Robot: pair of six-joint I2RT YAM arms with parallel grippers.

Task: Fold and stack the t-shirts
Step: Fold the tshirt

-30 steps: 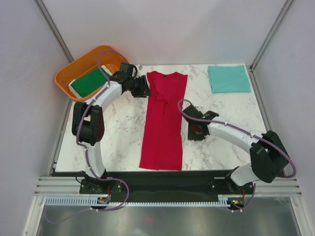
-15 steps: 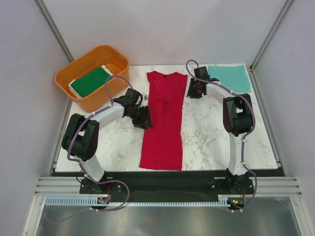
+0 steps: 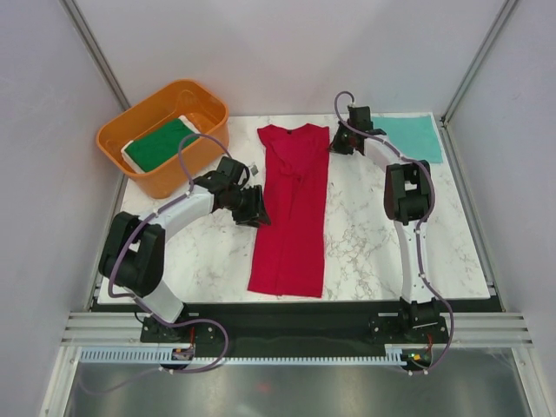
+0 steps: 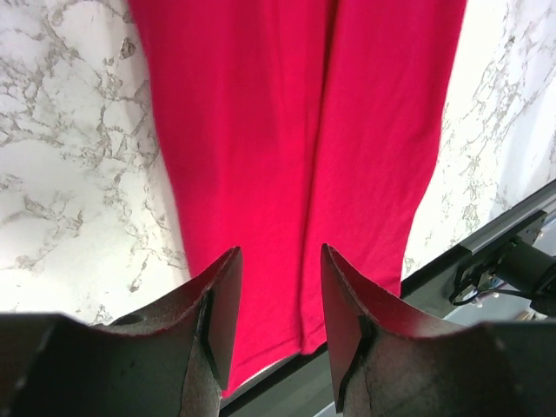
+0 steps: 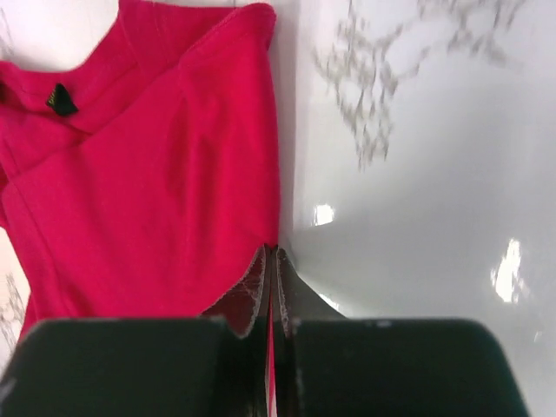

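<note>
Top external view: red t-shirt (image 3: 291,208) lies long and narrow on the desk (image 3: 369,248). My right pincer (image 3: 334,148) is closed, apparently pinching its far right edge. My left pincer (image 3: 254,211) hangs open and empty over the left edge. Next, I fold it crosswise.

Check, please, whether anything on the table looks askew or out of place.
Only mildly: the red t-shirt, folded into a long strip, lies slightly slanted on the table, with a pucker below its collar. The right tool is shut on its upper edge. Nothing looks spilled or damaged.
</note>
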